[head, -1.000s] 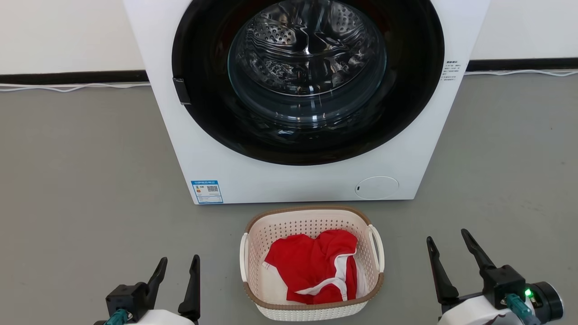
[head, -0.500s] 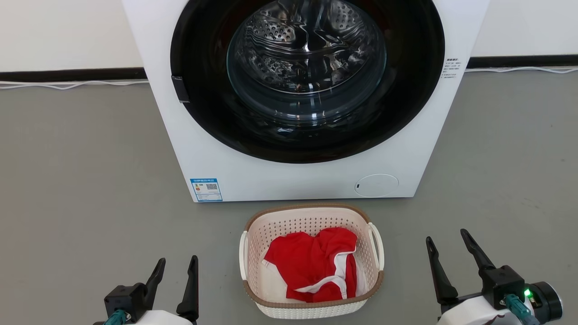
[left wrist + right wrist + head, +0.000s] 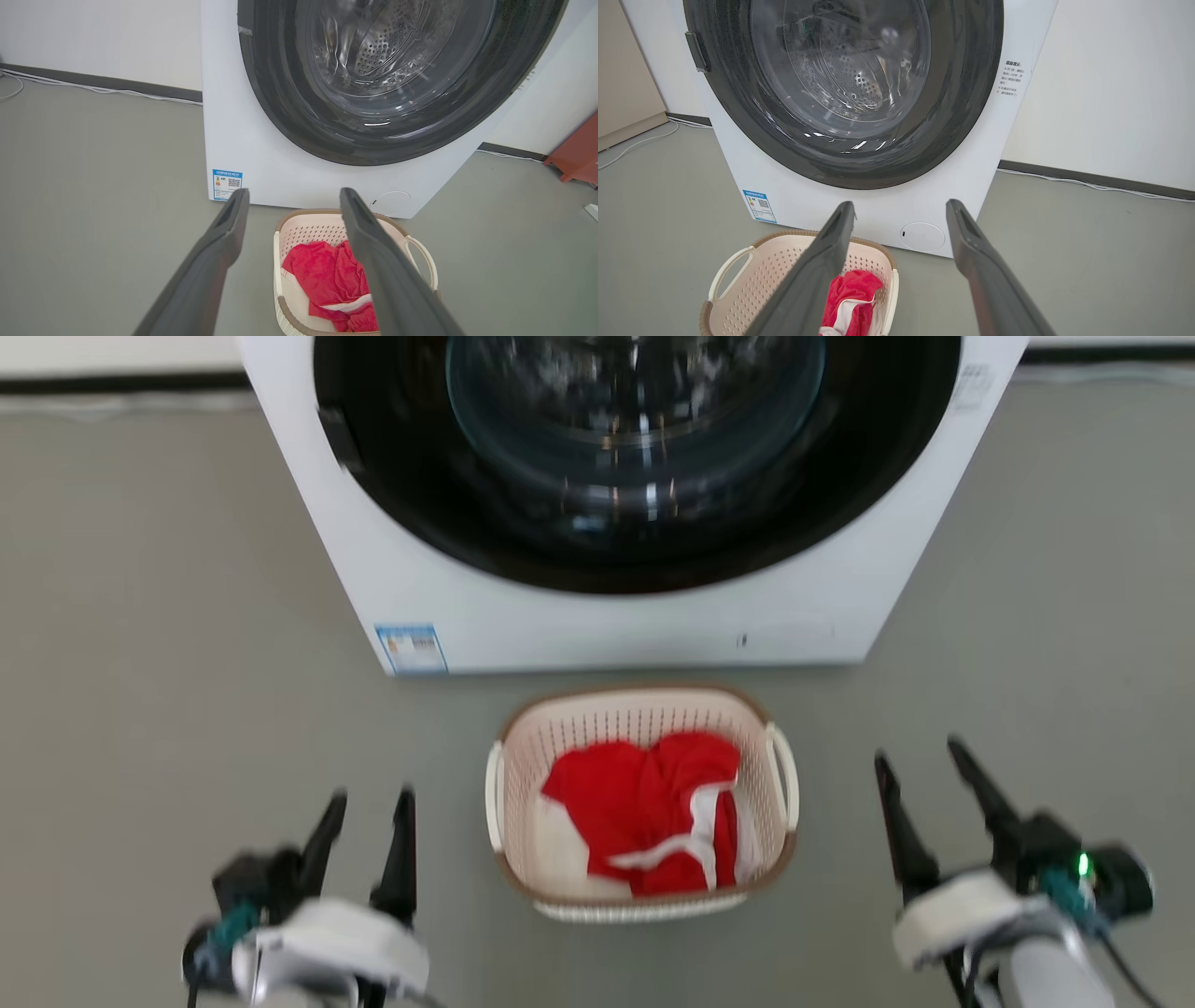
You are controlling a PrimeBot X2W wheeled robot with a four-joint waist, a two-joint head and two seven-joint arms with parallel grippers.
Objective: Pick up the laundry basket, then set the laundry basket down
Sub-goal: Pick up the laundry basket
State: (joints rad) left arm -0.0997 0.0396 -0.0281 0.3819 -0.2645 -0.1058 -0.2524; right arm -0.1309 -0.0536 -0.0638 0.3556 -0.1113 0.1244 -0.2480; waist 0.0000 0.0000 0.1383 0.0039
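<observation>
Laundry basket (image 3: 644, 907) on floor (image 3: 140, 616), red cloth (image 3: 635, 798) inside; my left gripper (image 3: 372, 795) wide, empty; my right gripper (image 3: 917, 751) wide, empty.

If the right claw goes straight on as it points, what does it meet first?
The right claw would probably meet the washing machine, on its white lower front; depth is unclear.

Right gripper (image 3: 900, 205) has its two dark fingers spread apart. The laundry basket (image 3: 770, 275) sits on the grey floor (image 3: 1064, 261), just in front of the washing machine (image 3: 980, 154), with red-and-white cloth (image 3: 852, 289) inside.
</observation>
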